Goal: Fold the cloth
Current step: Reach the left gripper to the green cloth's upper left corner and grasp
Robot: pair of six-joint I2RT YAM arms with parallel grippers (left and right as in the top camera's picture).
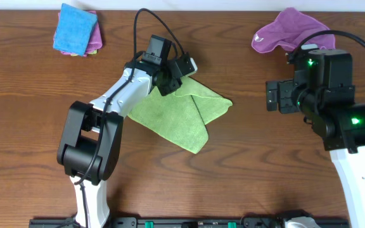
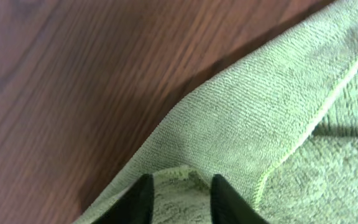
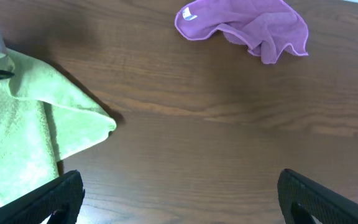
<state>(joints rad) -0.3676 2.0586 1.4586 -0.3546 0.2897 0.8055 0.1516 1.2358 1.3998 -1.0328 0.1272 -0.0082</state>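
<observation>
The green cloth (image 1: 181, 114) lies partly folded at the table's middle, with one flap laid over its right side. My left gripper (image 1: 168, 80) is at the cloth's far corner. In the left wrist view the fingers (image 2: 179, 190) are closing on a raised edge of the green cloth (image 2: 272, 106), which slopes from them down to the wood. My right gripper (image 3: 179, 193) is open and empty above bare wood, to the right of the cloth (image 3: 23, 124).
A crumpled purple cloth (image 1: 288, 31) lies at the back right, also seen in the right wrist view (image 3: 253, 25). A folded blue cloth on a pink one (image 1: 76, 29) sits at the back left. The right arm's base (image 1: 334, 95) stands at the right.
</observation>
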